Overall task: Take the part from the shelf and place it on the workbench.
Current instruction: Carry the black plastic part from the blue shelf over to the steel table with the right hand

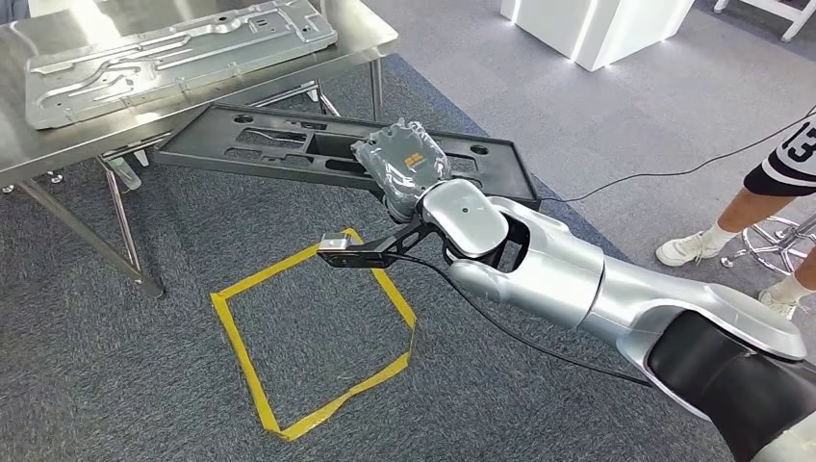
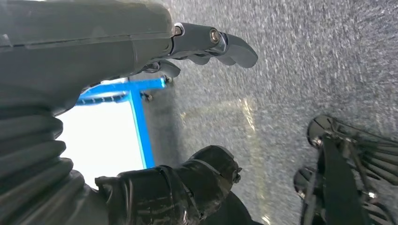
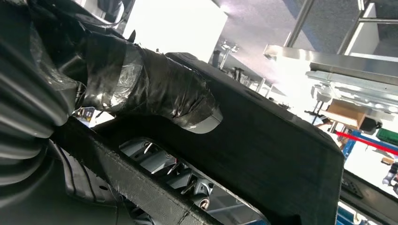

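- While the robot's silver right arm point(image 1: 577, 274) reaches forward from the lower right of the head view, grey carpeted floor point(image 1: 115, 366) spreads under everything, with a white block point(image 1: 597, 29) standing on it at the far side.
- Stainless-steel worktop point(image 1: 366, 38) on thin metal legs stands at the upper left of the head view; a long pressed sheet-metal panel point(image 1: 173, 58) lies flat on it.
- Long flat black plastic part with cut-out openings point(image 1: 279, 140) hangs in the air just beside the worktop's near edge and lower than its surface, tilted, one end in front of the worktop's edge. It does not rest on the worktop.
- Right hand point(image 1: 404, 164), wrapped in grey film, holds the black part near its right end; in the right wrist view the taped thumb point(image 3: 159, 93) presses on the part's flat face point(image 3: 277, 150).
- Square outline of yellow tape point(image 1: 313, 332) lies on the carpet below the arm.
- Person's legs in white shoes point(image 1: 760, 231) stand at the right edge, beside a chrome stool base point(image 1: 779, 245).
- Left hand point(image 2: 155, 117) hangs over the carpet, holding nothing, thumb and fingers apart; a blue metal frame point(image 2: 141, 122) shows past it.
- Black cable point(image 1: 654, 173) runs across the carpet behind the arm.
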You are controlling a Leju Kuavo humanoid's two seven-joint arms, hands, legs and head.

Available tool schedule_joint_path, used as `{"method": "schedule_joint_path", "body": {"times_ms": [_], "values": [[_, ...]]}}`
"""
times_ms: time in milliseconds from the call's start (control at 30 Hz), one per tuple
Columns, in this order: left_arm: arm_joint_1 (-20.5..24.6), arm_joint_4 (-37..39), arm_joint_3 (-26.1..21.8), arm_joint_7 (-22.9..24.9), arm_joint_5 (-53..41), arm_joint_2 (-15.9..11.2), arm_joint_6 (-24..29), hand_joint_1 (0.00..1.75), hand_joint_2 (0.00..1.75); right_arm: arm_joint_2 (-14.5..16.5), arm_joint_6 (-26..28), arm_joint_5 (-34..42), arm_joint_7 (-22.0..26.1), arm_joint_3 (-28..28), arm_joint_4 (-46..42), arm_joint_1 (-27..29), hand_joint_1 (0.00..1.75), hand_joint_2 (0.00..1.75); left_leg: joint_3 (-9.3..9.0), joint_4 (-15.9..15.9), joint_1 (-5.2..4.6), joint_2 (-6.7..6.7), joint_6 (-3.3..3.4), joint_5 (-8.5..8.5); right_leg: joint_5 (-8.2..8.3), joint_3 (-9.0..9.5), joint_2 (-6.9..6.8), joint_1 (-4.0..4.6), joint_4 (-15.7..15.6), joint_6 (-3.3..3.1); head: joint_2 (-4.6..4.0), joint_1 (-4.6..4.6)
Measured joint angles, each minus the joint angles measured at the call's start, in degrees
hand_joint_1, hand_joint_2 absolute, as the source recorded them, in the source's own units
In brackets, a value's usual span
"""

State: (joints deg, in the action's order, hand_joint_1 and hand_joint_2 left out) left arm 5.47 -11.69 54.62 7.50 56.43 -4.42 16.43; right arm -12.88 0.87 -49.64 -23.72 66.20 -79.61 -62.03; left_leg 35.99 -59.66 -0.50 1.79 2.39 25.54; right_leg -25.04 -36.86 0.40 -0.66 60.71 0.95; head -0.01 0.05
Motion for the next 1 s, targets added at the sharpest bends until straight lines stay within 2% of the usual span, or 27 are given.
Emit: {"method": "schedule_joint_path", "body": {"times_ms": [100,167,200,267,300,333,367,433,467,500,533,633,667,733,767,800,833,867,933,967,1000], "values": [[-0.08,0.0,-0.01,-0.07,0.02,0.02,0.2,0.0,1.75,-0.02,-0.02,0.0,0.05,0.0,0.03,0.09,1.75,1.75,0.3,-0.12,0.08,0.21,-0.74,0.18,-0.04,0.44,-0.12,0.15,-0.9,-0.76,0.0,0.04],[-0.17,0.0,-0.02,-0.04,0.01,0.07,0.36,0.0,1.75,-0.01,0.01,-0.02,0.04,0.0,0.07,0.02,1.75,1.75,1.11,-2.06,0.21,-0.29,-1.41,1.45,0.04,0.94,-0.38,-0.04,-1.39,-1.4,-0.01,-0.13],[-0.19,0.0,-0.02,-0.02,-0.01,0.1,0.43,0.0,1.75,-0.01,0.03,-0.04,0.05,0.0,0.09,0.0,1.75,1.75,2.27,-4.6,0.35,-0.64,-1.77,2.79,0.02,1.2,-0.49,-0.12,-1.57,-1.67,-0.01,-0.22],[-0.15,0.0,-0.02,0.01,-0.04,0.13,0.51,0.0,1.75,0.01,0.04,-0.07,0.09,0.0,0.12,0.08,1.75,1.75,5.92,-11.85,0.67,-1.07,-2.37,5.84,-0.2,1.45,-0.61,-0.07,-1.62,-1.96,-0.01,-0.33],[-0.16,0.0,-0.01,0.01,-0.05,0.13,0.53,0.0,1.75,0.01,0.03,-0.07,0.15,0.0,0.16,0.2,1.75,1.75,7.47,-14.57,0.84,-1.17,-2.58,6.52,-0.32,1.53,-0.65,-0.05,-1.62,-1.99,0.0,-0.33],[-0.19,0.0,-0.01,0.02,-0.05,0.13,0.56,0.0,1.75,0.03,0.03,-0.07,0.19,0.0,0.2,0.33,1.75,1.75,8.18,-15.49,0.98,-1.25,-2.72,6.2,-0.45,1.64,-0.69,-0.04,-1.61,-1.96,0.0,-0.34],[-0.22,0.0,0.0,0.05,-0.05,0.13,0.59,0.0,1.75,0.04,0.02,-0.07,0.23,0.0,0.25,0.41,1.75,1.75,7.74,-14.16,1.12,-1.34,-2.79,4.83,-0.59,1.8,-0.7,-0.06,-1.61,-1.86,-0.01,-0.34],[-0.26,0.0,0.0,0.22,-0.09,0.13,0.83,0.0,1.75,0.07,0.02,-0.07,0.26,0.0,0.31,0.44,1.75,1.75,4.13,-6.6,1.27,-1.63,-2.74,0.92,-1.0,2.32,-0.72,-0.08,-1.64,-1.48,0.0,-0.33],[-0.24,0.0,0.0,0.34,-0.16,0.13,1.1,0.0,1.75,0.07,0.02,-0.07,0.25,0.0,0.34,0.4,1.75,1.75,2.32,-3.04,1.15,-1.75,-2.61,-0.25,-1.19,2.49,-0.75,-0.03,-1.63,-1.22,0.0,-0.32],[-0.2,0.0,0.0,0.44,-0.29,0.13,1.47,0.0,1.75,0.07,0.02,-0.07,0.25,0.0,0.38,0.38,1.75,1.75,1.09,-0.7,0.98,-1.8,-2.4,-0.74,-1.33,2.61,-0.77,0.01,-1.69,-0.92,0.01,-0.31],[-0.14,0.0,0.0,0.5,-0.42,0.13,1.9,0.0,1.75,0.07,0.02,-0.07,0.26,0.0,0.42,0.37,1.75,1.75,0.62,0.15,0.75,-1.78,-2.14,-0.47,-1.43,2.67,-0.81,0.03,-1.8,-0.62,0.01,-0.29],[-0.05,0.0,0.0,0.56,-0.6,0.09,2.89,0.0,1.75,0.08,0.03,-0.07,0.3,0.0,0.49,0.4,1.75,1.75,-0.11,0.92,0.64,-1.53,-1.06,-0.34,-1.94,2.86,-0.89,-0.11,-1.83,0.37,0.0,-0.25],[-0.07,0.0,0.0,0.57,-0.61,0.07,3.04,0.0,1.75,0.08,0.04,-0.07,0.3,0.0,0.5,0.37,1.75,1.75,-0.6,1.29,0.71,-1.51,-0.63,-0.33,-2.62,2.41,-0.84,-0.14,-0.61,0.57,0.0,-0.14],[-0.12,0.0,0.01,0.61,-0.62,0.03,3.23,0.0,1.75,0.06,0.07,-0.07,0.29,0.0,0.55,0.37,1.75,1.75,-1.39,1.67,0.72,-1.52,0.13,-0.07,-5.02,-0.56,-0.61,-0.11,5.36,0.62,0.0,0.12],[-0.11,0.0,0.01,0.64,-0.63,0.01,3.28,0.0,1.75,0.04,0.07,-0.07,0.3,0.0,0.59,0.49,1.75,1.75,-1.58,1.66,0.64,-1.49,0.44,0.15,-6.34,-2.97,-0.53,-0.06,9.41,0.6,0.01,0.2],[-0.07,0.0,0.01,0.67,-0.66,-0.03,3.34,0.0,1.75,0.03,0.06,-0.07,0.3,0.0,0.65,0.73,1.75,1.75,-1.77,1.62,0.57,-1.41,0.61,0.42,-6.99,-5.22,-0.48,-0.03,12.69,0.59,0.0,0.24],[-0.04,0.0,0.0,0.7,-0.67,-0.05,3.39,0.0,1.75,0.01,0.04,-0.06,0.31,0.0,0.72,1.0,1.75,1.75,-2.04,1.56,0.51,-1.28,0.68,0.72,-6.65,-6.7,-0.47,-0.02,14.27,0.58,0.0,0.23],[-0.01,0.0,0.0,0.72,-0.69,-0.06,3.39,0.0,1.75,0.01,0.03,-0.05,0.32,0.0,0.77,1.21,1.75,1.75,-2.38,1.46,0.47,-1.11,0.66,1.07,-5.23,-7.08,-0.47,-0.02,13.67,0.52,0.0,0.23],[-0.07,0.0,0.0,0.74,-0.7,-0.05,3.39,0.0,1.75,0.0,0.03,-0.05,0.33,0.0,0.84,1.34,1.75,1.75,-3.23,1.12,0.47,-0.79,0.41,2.02,-0.38,-4.71,-0.44,0.01,6.68,0.19,0.0,0.27],[-0.07,0.0,0.0,0.74,-0.7,-0.04,3.39,0.0,1.75,-0.01,0.04,-0.05,0.33,0.0,0.87,1.29,1.75,1.75,-3.49,0.85,0.37,-0.64,0.17,2.54,1.24,-3.01,-0.38,0.12,2.87,0.02,0.0,0.29],[-0.07,0.0,0.0,0.75,-0.69,-0.03,3.39,0.0,1.75,-0.01,0.05,-0.05,0.34,0.0,0.9,1.24,1.75,1.75,-3.61,0.71,0.29,-0.54,-0.08,2.95,2.08,-1.75,-0.32,0.18,0.17,-0.16,0.0,0.27]]}}
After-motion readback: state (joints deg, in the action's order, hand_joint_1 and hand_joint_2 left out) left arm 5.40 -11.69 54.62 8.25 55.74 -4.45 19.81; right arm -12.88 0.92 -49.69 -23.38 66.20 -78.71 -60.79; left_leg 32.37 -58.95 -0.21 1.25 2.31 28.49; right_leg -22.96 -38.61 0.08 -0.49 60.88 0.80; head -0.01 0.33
